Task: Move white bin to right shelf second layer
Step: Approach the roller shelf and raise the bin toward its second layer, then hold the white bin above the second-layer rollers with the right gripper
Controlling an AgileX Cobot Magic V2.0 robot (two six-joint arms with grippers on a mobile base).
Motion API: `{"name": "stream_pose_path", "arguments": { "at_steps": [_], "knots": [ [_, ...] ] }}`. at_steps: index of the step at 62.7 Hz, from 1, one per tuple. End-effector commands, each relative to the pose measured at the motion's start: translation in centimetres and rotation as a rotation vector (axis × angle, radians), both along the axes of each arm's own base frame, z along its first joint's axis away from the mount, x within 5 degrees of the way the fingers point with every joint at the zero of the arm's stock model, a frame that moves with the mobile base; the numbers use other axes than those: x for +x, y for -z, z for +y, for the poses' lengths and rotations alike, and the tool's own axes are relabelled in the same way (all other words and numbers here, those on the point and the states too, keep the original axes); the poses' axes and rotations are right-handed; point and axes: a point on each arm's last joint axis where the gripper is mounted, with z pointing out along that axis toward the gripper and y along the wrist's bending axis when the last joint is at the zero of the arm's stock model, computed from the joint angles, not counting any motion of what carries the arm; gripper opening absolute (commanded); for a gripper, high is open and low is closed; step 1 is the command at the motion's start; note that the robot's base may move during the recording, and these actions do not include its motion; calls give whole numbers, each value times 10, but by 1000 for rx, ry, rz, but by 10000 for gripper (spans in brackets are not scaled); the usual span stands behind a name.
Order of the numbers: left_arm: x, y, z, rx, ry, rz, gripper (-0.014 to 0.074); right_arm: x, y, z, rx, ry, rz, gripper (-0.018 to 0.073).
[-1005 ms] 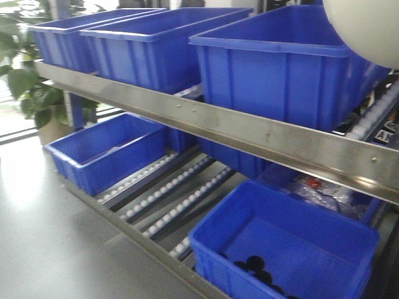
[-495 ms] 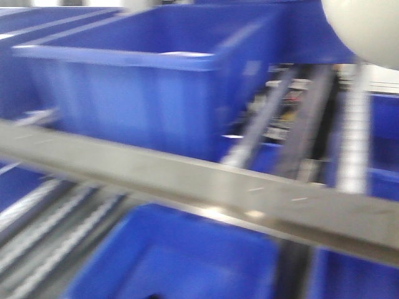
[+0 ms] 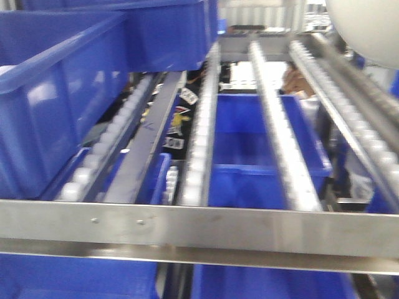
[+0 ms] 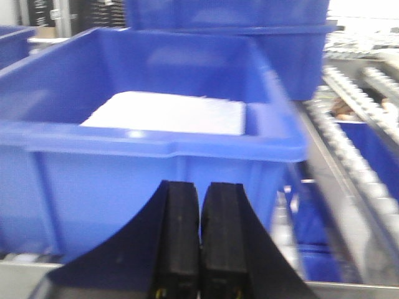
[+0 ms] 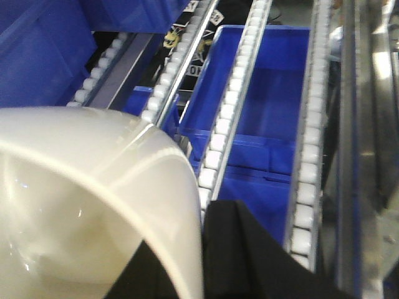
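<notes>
Roller-track shelf level (image 3: 274, 143) motion-blurred; stickers (image 3: 177, 118) beneath unreadable. Cropped white bin (image 5: 81, 187), rim clamped by right gripper (image 5: 196, 249). Empty left gripper (image 4: 199, 205) pinched closed.

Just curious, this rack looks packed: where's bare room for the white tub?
Bare: the roller tracks behind the steel front rail, right of the blue crate. Crowded: the left side, filled by that crate. The white bin hangs above right.
</notes>
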Motion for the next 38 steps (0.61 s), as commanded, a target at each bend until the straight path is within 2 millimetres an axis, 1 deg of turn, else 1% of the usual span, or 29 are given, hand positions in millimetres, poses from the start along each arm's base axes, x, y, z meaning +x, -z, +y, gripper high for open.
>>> {"name": "stream_pose_path", "arguments": {
  "at_steps": [1,12,21,38],
  "knots": [
    [1,5,0,-25,0,-50,85,1,-18,-1,33,15,-122,55],
    [1,5,0,-25,0,-50,85,1,-18,-1,32,14,-120,55],
    [1,5,0,-25,0,-50,85,8,-15,0,27,15,-92,55],
    [1,5,0,-25,0,-50,85,8,-14,0,26,14,-90,55]
  ]
}}
